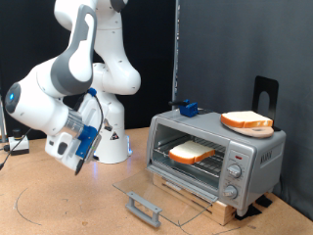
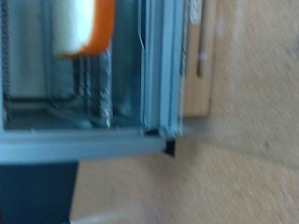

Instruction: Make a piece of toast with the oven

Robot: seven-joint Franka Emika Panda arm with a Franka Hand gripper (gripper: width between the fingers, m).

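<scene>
The silver oven [image 1: 256, 157] stands at the exterior view's right with its glass door [image 1: 161, 194] folded down flat and the grey bar handle [image 1: 144, 208] nearest the camera. A piece of toast [image 1: 192, 152] lies on the wire rack inside. In the wrist view the same slice [image 2: 84, 26] shows blurred above the rack bars [image 2: 93, 89]. My gripper [image 1: 70, 157] hangs in the air to the left of the oven, well clear of the door, with nothing seen between its fingers. No fingers show clearly in the wrist view.
A second slice of bread [image 1: 246, 121] rests on a plate on the oven's roof. A small blue object [image 1: 188, 109] sits at the roof's back corner. The oven stands on a wooden board [image 1: 210, 203]. Two knobs [image 1: 234, 172] line its right front. Cables lie at the far left [image 1: 12, 147].
</scene>
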